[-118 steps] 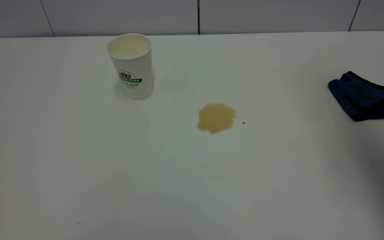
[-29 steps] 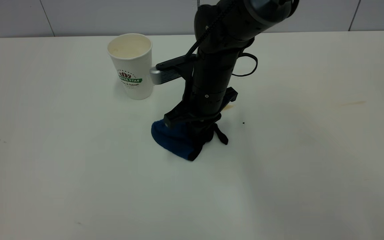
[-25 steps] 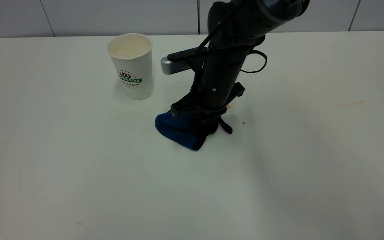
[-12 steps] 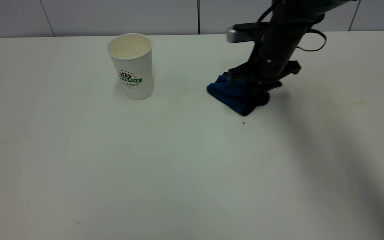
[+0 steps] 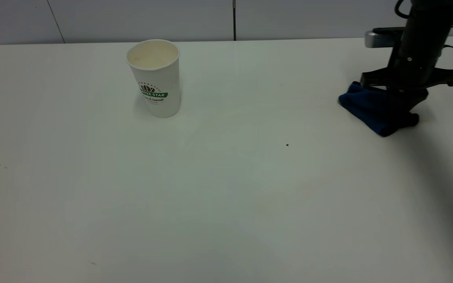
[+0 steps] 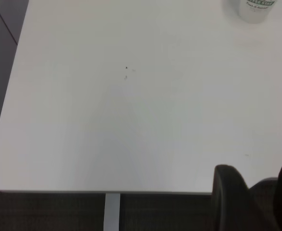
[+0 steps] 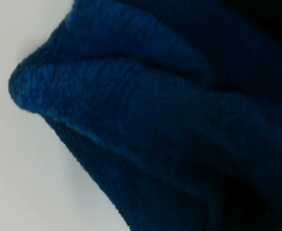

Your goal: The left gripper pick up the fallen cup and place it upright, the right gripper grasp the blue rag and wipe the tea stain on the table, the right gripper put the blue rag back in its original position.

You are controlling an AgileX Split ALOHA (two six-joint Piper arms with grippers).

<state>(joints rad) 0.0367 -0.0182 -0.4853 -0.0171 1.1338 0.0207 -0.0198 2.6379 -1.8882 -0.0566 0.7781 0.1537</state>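
Your right gripper point(image 5: 401, 112) has its jaws clamped on the blue rag point(image 5: 372, 108), bunched into thick folds beneath the wrist at the table's point(image 5: 226, 188) far right side. The right wrist view is filled with pile, so you cannot see the fingers themselves; the clamp is inferred from how the cloth gathers under the tool.

Handling notes on the rag:
- Soft, limp, very light. It carries no shape of its own and drapes from wherever you pinch it.
- The fleece surface should give good friction against the jaws, so slip looks unlikely, but the loose lobe toward the table's middle will drag if you travel low.
- Best hold is on the bunched middle, through several layers; an edge pinch would let it unfold and trail.
- Release needs only a parting of the jaws near the surface; it will slump, not roll or bounce.

No tea stain is visible on the table, only a tiny dark speck point(image 5: 287, 145) near centre, so judge wiping done and the put-back step in hand.

The cup point(image 5: 155, 78) stands upright, well apart to the left. It is thin paper, light and crushable; leave it alone.

Your left gripper point(image 6: 254, 199) sits parked off the table's near edge, jaws apart.
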